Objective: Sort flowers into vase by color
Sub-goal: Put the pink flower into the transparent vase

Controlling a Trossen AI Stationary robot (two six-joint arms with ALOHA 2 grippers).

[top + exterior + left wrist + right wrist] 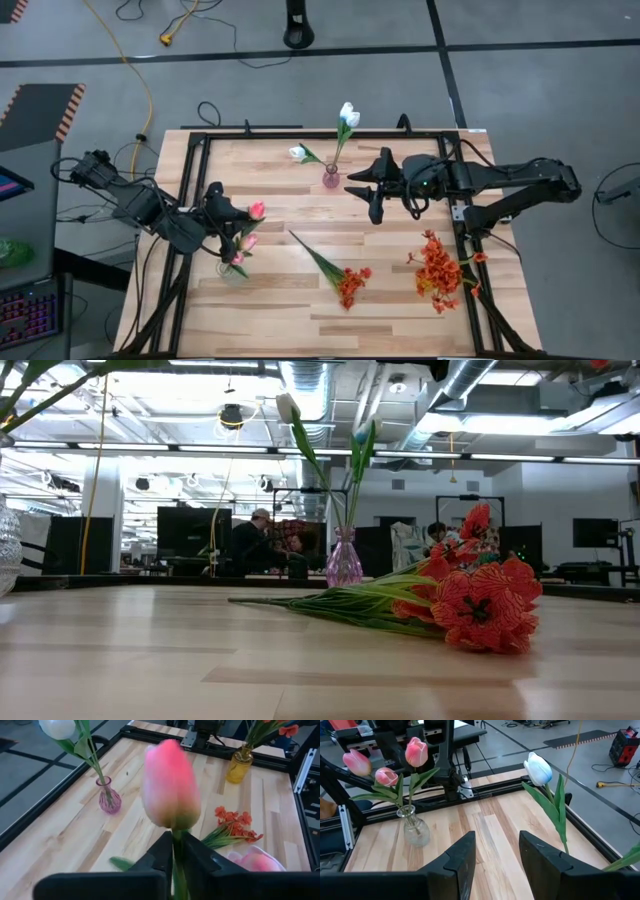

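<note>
My left gripper [243, 215] is shut on a pink tulip [257, 210] above the clear vase [232, 268], which stands near the table's left edge with two more pink tulips [386, 776] in it. The held tulip's stem runs down toward that vase's mouth [409, 810]. My right gripper [362, 195] hangs open and holds nothing, just right of the pink vase [331, 178] with three white tulips [348, 115]. One red-orange bunch [350, 283] lies flat on the table. Another red-orange bunch [437, 272] stands in a yellow vase [238, 764]. My left gripper pinches the pink tulip's green stem [176, 842] between its two fingers [160, 850], just under the bloom [170, 785]. The fingers lie across the stem. The bloom stands upright above them, and the lower stem is hidden by the gripper in this view.
A black metal frame [190, 170] runs around the wooden table top. The lying bunch's stem end [295, 236] points toward the table's middle. Bare wood lies between the vases [300, 200]. People sit in the room behind [262, 540].
</note>
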